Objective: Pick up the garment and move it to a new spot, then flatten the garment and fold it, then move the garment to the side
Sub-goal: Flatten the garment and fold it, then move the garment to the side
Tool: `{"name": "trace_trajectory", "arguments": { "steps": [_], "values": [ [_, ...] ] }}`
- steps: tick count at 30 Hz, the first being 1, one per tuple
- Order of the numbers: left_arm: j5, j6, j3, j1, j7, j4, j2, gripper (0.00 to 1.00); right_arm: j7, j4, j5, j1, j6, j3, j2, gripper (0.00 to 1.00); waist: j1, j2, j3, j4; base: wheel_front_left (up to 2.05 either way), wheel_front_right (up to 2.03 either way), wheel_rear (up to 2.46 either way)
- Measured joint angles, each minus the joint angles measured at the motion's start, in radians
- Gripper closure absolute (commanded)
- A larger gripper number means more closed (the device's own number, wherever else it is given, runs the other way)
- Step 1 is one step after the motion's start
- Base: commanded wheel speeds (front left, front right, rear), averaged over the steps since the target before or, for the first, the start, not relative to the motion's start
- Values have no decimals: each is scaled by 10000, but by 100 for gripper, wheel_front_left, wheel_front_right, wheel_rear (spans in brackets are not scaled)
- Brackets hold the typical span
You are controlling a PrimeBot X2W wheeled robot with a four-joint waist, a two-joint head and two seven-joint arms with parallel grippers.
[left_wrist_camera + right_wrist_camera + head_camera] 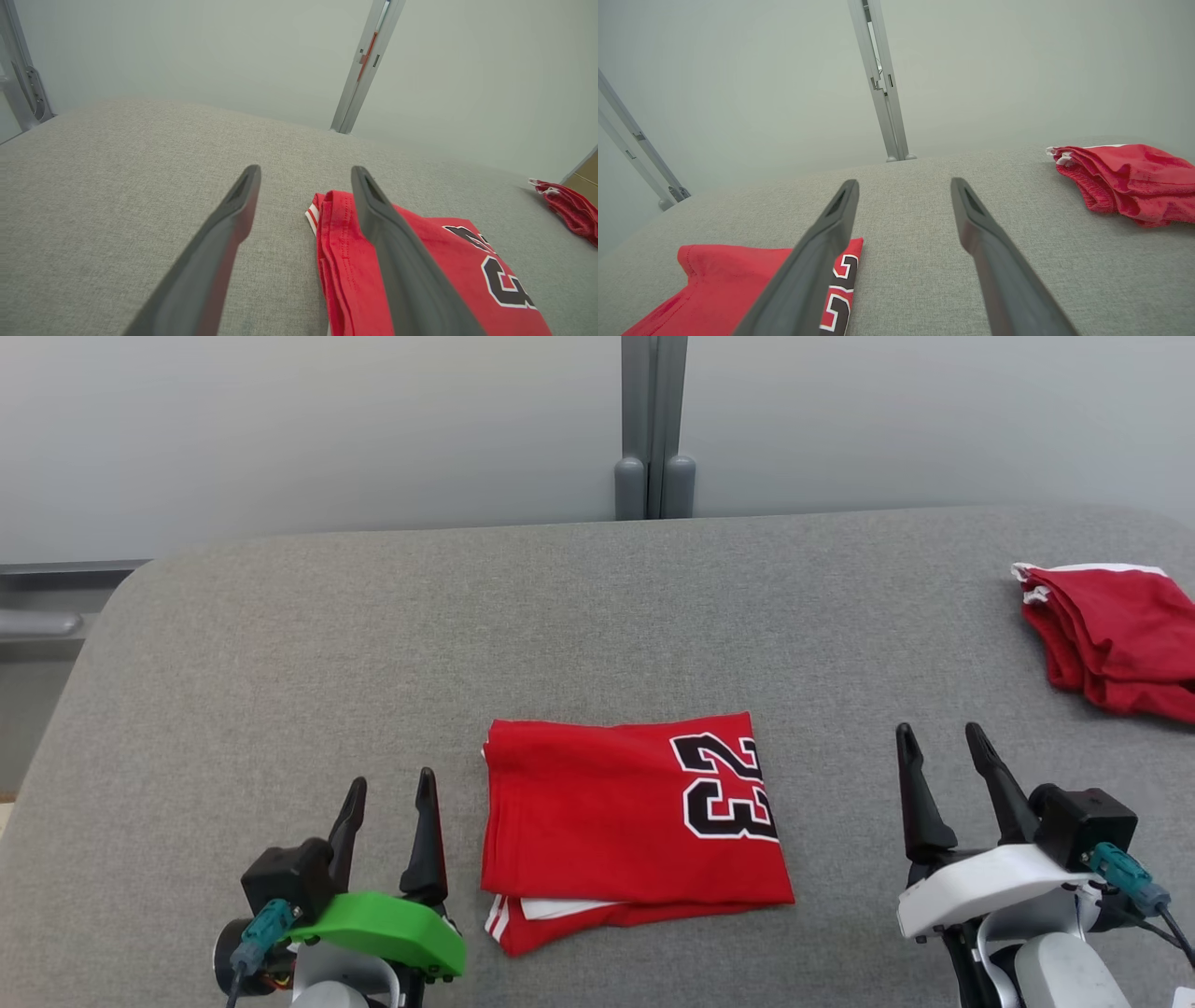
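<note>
Here, the folded red garment (pixel 616 821) with its black 23 lies flat on the grey fabric tabletop (pixel 280 644), between the two end effectors. The left end effector (pixel 392 779) and the right end effector (pixel 938 728) both stand wide, holding nothing. Another red bundle (pixel 1111 635) sits at the far right.

Head view: high, looking forward and down across the grey bench (pixel 280 644) to the far wall (pixel 280 429); each wrist view: low, close behind its own fingers (pixel 231 224), facing far along the bench; all three share the folded red garment (pixel 597 812) and the far-right red pile (pixel 1111 635).
</note>
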Motion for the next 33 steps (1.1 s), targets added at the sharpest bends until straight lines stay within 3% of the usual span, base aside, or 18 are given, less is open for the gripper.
{"name": "trace_trajectory", "arguments": {
  "steps": [33],
  "values": [
    [786, -236, 650, 277, -2, 8, -198, 0, 376, 186, -274, -125, 0, 29, 58, 0, 0, 0, 218, 145, 0, 0, 0]
  ]
}}
